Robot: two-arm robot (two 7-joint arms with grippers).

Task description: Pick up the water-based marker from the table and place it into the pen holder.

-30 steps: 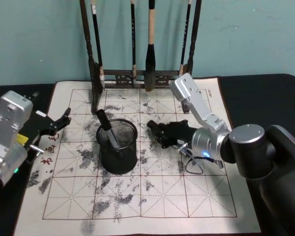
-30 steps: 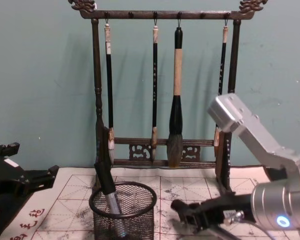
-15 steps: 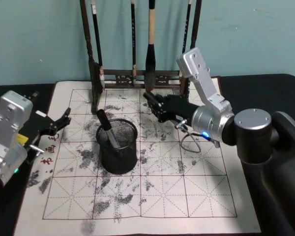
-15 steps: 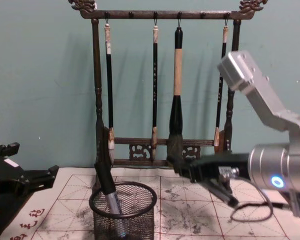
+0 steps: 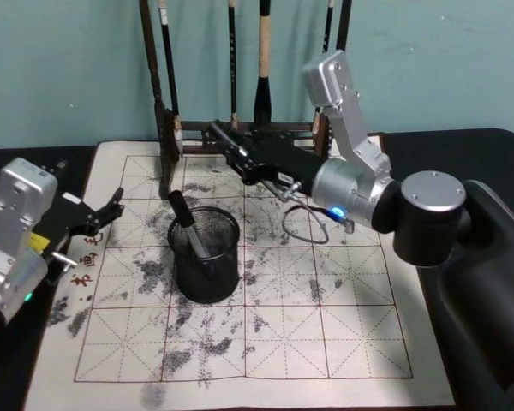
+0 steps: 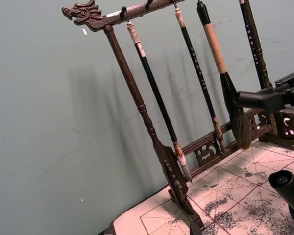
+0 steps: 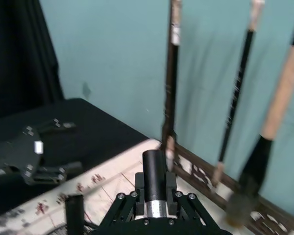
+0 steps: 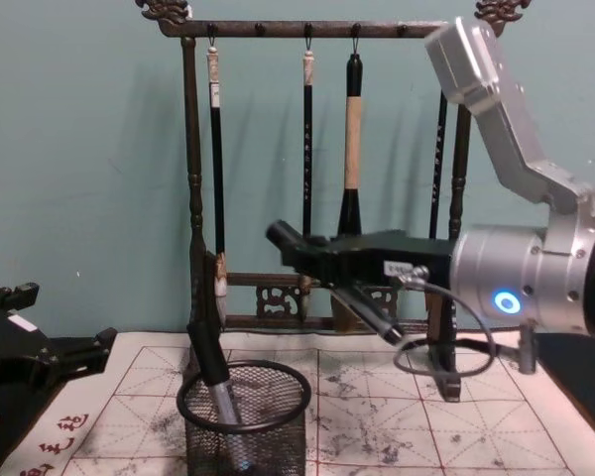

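A black water-based marker with a silver band is gripped by my right gripper, which is shut on it in the air, above and to the right of the pen holder. From the head view, the marker slants over the mat's far part, beyond the black mesh pen holder. The right wrist view shows this marker standing between the fingers. Another marker leans inside the holder. My left gripper rests open at the mat's left edge.
The tall dark brush rack with hanging brushes stands right behind the held marker. A thin cable loop hangs under my right wrist. The white ink-stained mat covers the dark table.
My right arm has lifted the marker from low over the mat and swung it up and to the left, toward the rack and the pen holder. The left arm stays still.
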